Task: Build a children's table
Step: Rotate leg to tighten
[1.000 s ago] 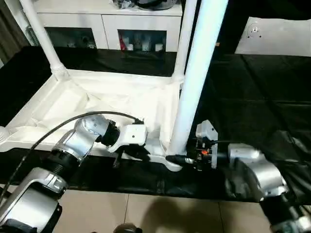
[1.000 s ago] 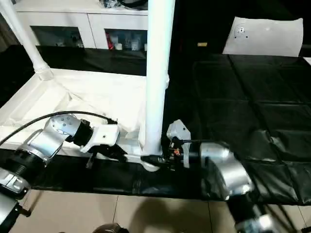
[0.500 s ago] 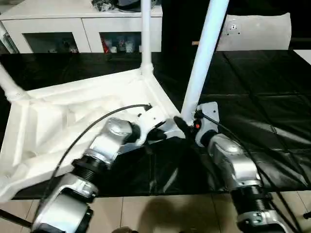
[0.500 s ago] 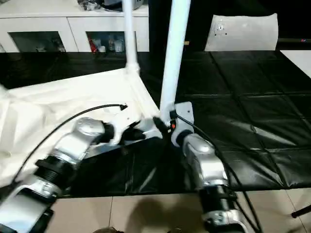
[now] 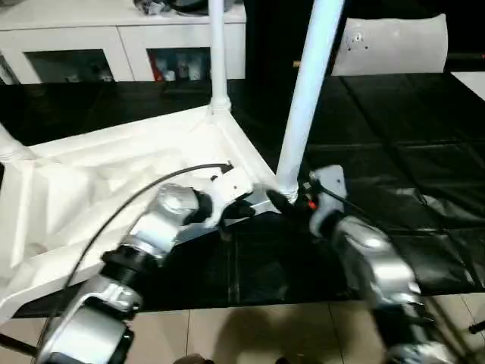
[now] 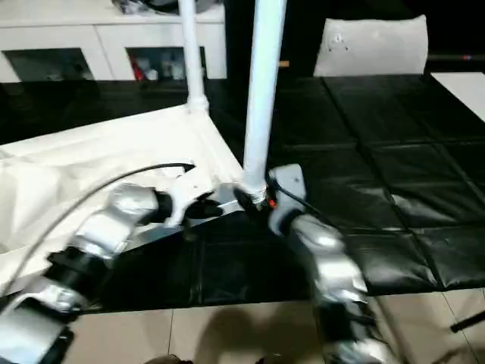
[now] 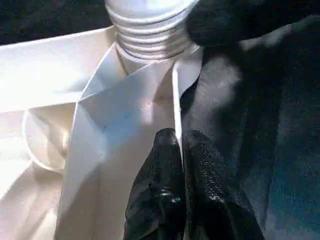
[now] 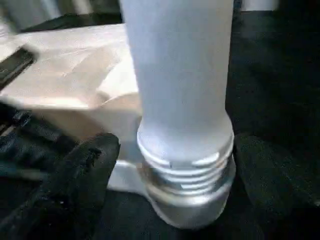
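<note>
The children's table lies upside down on the black table, its white tabletop (image 5: 114,174) ribbed side up. Three white legs stand in corner sockets: the near leg (image 5: 307,91), a far leg (image 5: 217,53) and a leg (image 5: 7,144) at the left edge. My left gripper (image 5: 241,206) is shut on the tabletop's raised rim (image 7: 175,95) just beside the near leg's socket. My right gripper (image 8: 176,144) is open around the near leg's threaded base (image 8: 185,170). Its fingers (image 8: 85,165) stand apart from the base on both sides.
A white cabinet (image 5: 121,30) runs along the back. A small white panel (image 5: 394,45) leans at the back right. The black table's front edge (image 5: 250,299) lies close below my arms, with tiled floor beyond. My left arm's black cable (image 5: 129,205) arcs over the tabletop.
The head view has shifted. The tabletop has turned on the black table, its near right corner now farther from the front edge. My right gripper's fingers have spread away from the leg.
</note>
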